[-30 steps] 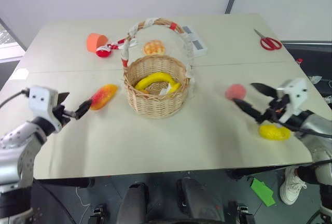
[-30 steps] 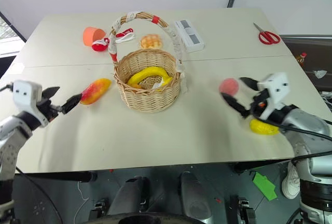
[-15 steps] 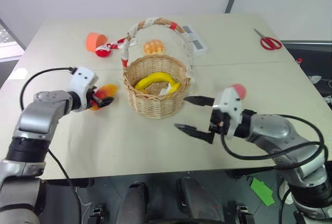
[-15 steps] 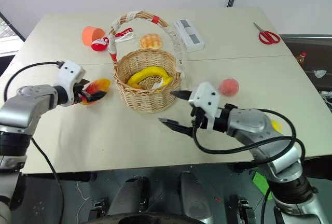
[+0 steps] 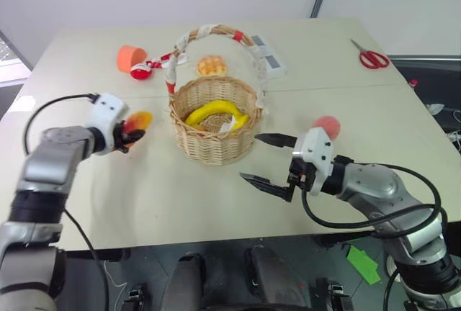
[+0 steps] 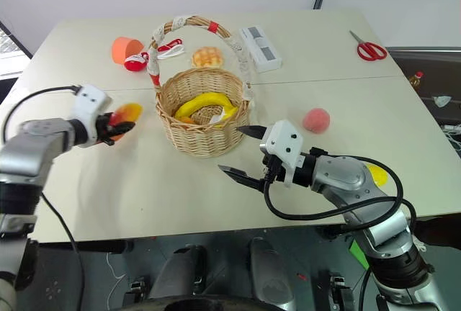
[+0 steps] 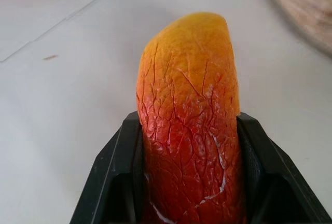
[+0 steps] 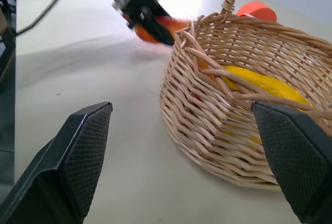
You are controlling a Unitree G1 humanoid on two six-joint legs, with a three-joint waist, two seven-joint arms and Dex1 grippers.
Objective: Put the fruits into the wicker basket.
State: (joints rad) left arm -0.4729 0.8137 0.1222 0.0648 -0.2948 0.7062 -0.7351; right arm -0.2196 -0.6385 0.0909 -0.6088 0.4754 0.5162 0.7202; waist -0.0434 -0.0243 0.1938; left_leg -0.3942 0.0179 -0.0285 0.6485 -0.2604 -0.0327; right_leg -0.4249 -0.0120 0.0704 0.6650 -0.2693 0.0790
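Mango [image 7: 189, 125] sits clamped between the 2 black fingers of the left gripper [image 5: 128, 135], left of the wicker basket [image 5: 216, 127] and apart from its wall. In the left wrist view the fingers hug the red lower half while the orange tip juts out well past them. That overhang is the main risk: a quick swing toward the basket could, in my judgement, let the fruit pivot or slide out and drop on the table [image 5: 180, 196].

The tall taped handle [image 6: 184, 23] arches from left to right over the opening. Coming in from the left, the arm would have to pass the handle's foot on that side, and a clip there could tip or shove the basket. A release made before the fruit is over the rim would send it down the outside wall.

The right gripper [image 6: 243, 154] hangs empty with its jaws spread wide, near the right side of the basket. If both arms close in together they could crowd each other.

The banana [image 5: 215, 113] already lies inside. The peach [image 6: 316, 119] rests on the table to the right, and the lemon [image 6: 377, 175] shows past the right arm, near the table's right edge; a careless sweep might roll it off.
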